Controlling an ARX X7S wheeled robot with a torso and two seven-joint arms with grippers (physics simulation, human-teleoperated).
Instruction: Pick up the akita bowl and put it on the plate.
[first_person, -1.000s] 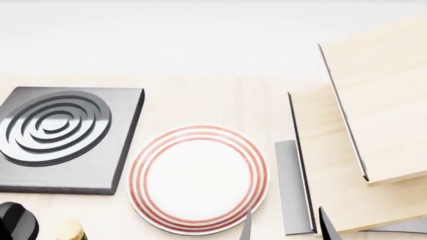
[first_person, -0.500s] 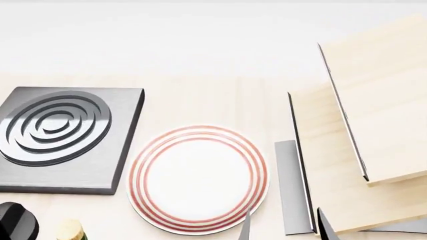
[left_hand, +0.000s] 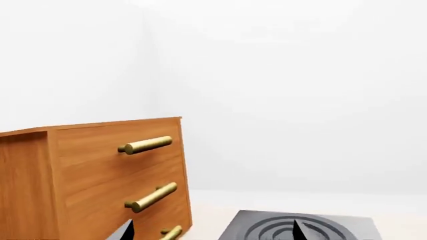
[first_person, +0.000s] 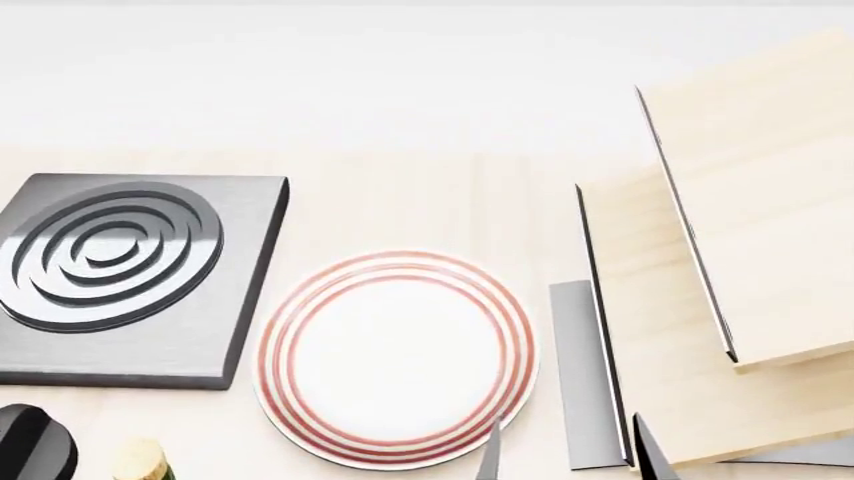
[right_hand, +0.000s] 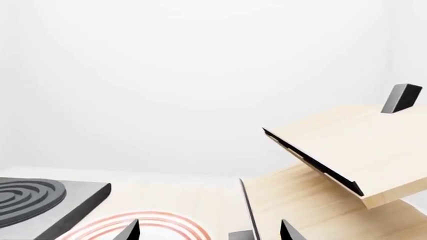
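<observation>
The akita bowl is out of view in every frame. The plate (first_person: 396, 358), white with thin red rings, lies flat on the pale wooden counter, and part of its rim (right_hand: 160, 220) shows in the right wrist view. My right gripper (first_person: 570, 458) is open at the plate's near right edge; in its own view (right_hand: 210, 232) only the two dark fingertips show, with nothing between them. My left gripper (left_hand: 212, 234) is open too, its tips framing a wooden cabinet and the burner, and it holds nothing.
A dark square burner (first_person: 127, 270) with raised rings sits left of the plate. A tilted light-wood rack (first_person: 747, 250) with grey panels stands at the right. A brown drawer cabinet (left_hand: 93, 175) with brass handles is by my left gripper. A dark round knob (first_person: 34, 445) shows bottom left.
Almost nothing: the right gripper's outer fingertip has crept slightly left in the head view. Plate and burner have not moved.
</observation>
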